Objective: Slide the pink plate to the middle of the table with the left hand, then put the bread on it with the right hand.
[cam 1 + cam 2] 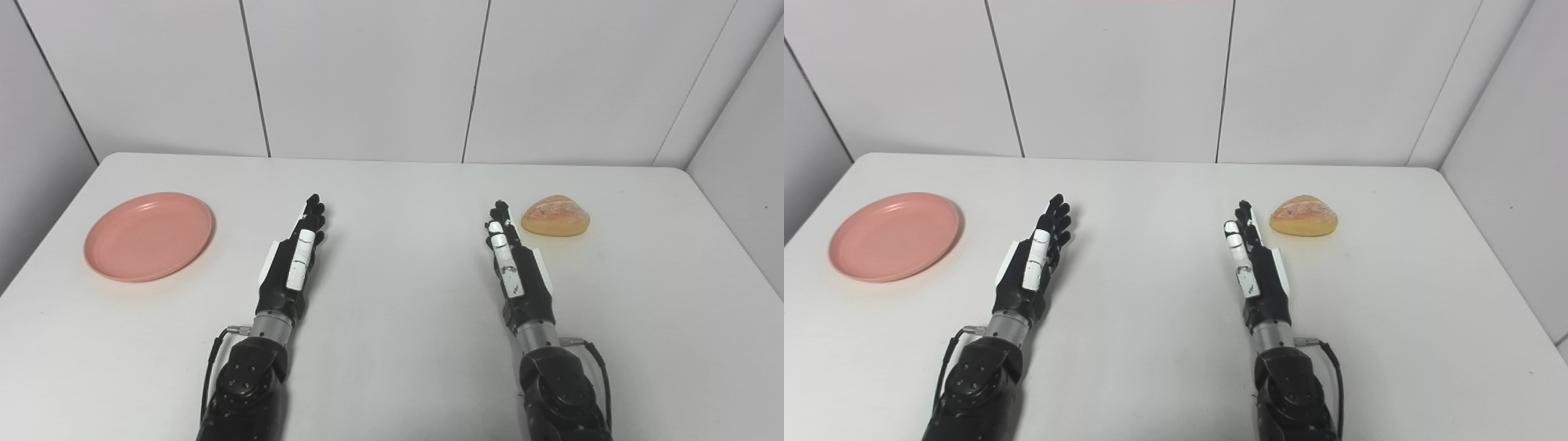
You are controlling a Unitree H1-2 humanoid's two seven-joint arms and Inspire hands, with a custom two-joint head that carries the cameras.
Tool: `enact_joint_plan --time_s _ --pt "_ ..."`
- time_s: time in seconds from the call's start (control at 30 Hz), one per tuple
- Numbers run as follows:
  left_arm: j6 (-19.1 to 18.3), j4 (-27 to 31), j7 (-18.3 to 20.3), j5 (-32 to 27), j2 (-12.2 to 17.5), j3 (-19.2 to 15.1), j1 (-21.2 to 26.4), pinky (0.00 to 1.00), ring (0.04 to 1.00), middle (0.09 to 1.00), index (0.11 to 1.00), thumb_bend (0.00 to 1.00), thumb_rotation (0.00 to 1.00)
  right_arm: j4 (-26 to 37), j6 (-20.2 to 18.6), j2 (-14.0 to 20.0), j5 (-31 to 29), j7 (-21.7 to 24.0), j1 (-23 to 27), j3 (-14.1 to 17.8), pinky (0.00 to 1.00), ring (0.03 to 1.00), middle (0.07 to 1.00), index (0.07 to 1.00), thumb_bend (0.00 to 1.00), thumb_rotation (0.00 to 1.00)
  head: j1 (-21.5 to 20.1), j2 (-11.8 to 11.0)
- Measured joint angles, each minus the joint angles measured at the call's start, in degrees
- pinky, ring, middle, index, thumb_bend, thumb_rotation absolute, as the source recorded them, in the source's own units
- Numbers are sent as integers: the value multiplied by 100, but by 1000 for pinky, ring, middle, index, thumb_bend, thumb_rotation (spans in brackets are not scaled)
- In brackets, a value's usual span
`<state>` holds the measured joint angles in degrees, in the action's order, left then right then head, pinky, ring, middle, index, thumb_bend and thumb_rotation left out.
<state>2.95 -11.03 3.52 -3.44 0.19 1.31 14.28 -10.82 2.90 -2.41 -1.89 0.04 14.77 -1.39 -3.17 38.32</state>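
The white worktop (392, 367) is bordered at the rear and both sides by white panelled walls (367, 73). Nothing lies between either hand and its nearest object.

The pink plate (149, 236) is round and shallow with a raised rim, and it sits flat near the worktop's left edge, well apart from the left hand (294, 263). The bread (555, 216) is a golden, floury-topped roll, domed, on the right side toward the rear. Its long axis runs left to right across the worktop.

The left hand is released, fingers extended and pointing toward the rear wall, grasping nothing. The right hand (514, 269) is likewise released with fingers extended; its fingertips (499, 211) lie just beside the bread, not touching it.
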Motion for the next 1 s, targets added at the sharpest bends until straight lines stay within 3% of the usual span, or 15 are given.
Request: enact_joint_plan --time_s 1.0 --pt "11 22 33 -66 49 -15 2 1000 1000 1000 1000 744 1000 -5 3 -41 20 -64 3 -9 1000 1000 1000 1000 585 922 79 53"
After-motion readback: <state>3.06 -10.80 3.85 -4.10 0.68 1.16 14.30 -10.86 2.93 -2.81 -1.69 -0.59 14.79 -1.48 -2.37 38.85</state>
